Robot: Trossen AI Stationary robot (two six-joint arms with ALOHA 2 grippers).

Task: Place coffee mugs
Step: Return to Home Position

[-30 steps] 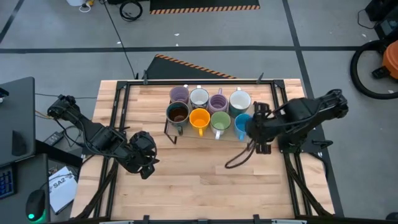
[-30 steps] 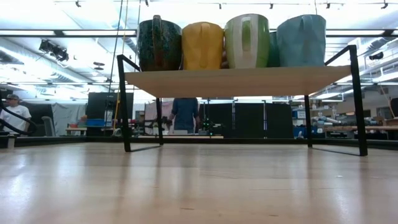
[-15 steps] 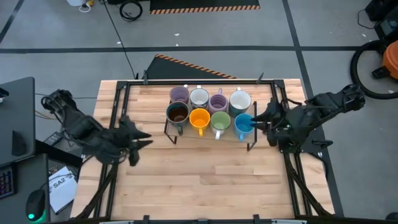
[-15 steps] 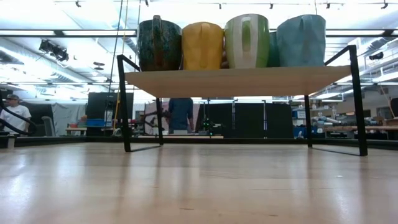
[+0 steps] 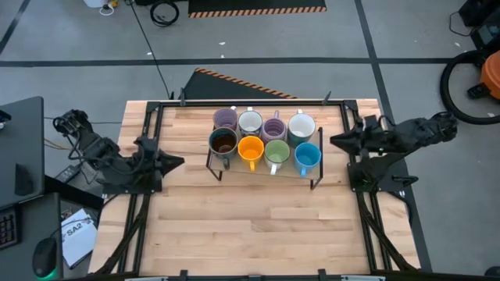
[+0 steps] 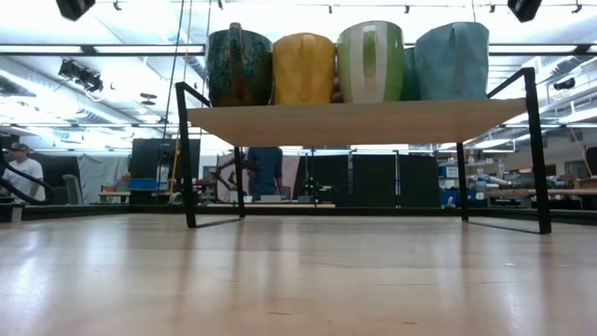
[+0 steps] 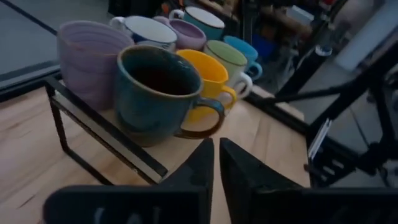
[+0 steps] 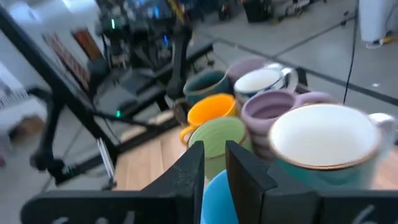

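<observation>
Several coffee mugs stand upright in two rows on a black-framed wooden rack (image 5: 316, 178) at the table's middle. The near row is dark brown (image 5: 223, 142), orange (image 5: 251, 147), green (image 5: 276, 150) and blue (image 5: 307, 156). Behind them are two lavender mugs (image 5: 225, 119) and two white ones (image 5: 250, 122). My left gripper (image 5: 178, 162) hangs at the table's left edge, pointing nearly level at the rack, with its fingers (image 7: 205, 163) shut on nothing. My right gripper (image 5: 334, 140) hangs at the right edge, facing the rack, with a narrow gap between its fingers (image 8: 194, 163).
Black frame rails (image 5: 148, 125) run along the table's left and right sides under the arms. Bare wood (image 5: 250, 226) lies between the rack and the near edge. Off the table's left are a monitor (image 5: 19, 148) and papers. People (image 6: 264, 170) stand in the room beyond.
Both grippers have drawn back from over the table toward their own side edges, the left to the left edge and the right to the right edge. Both have tipped up from pointing down to nearly level. The mugs and the rack have stayed put.
</observation>
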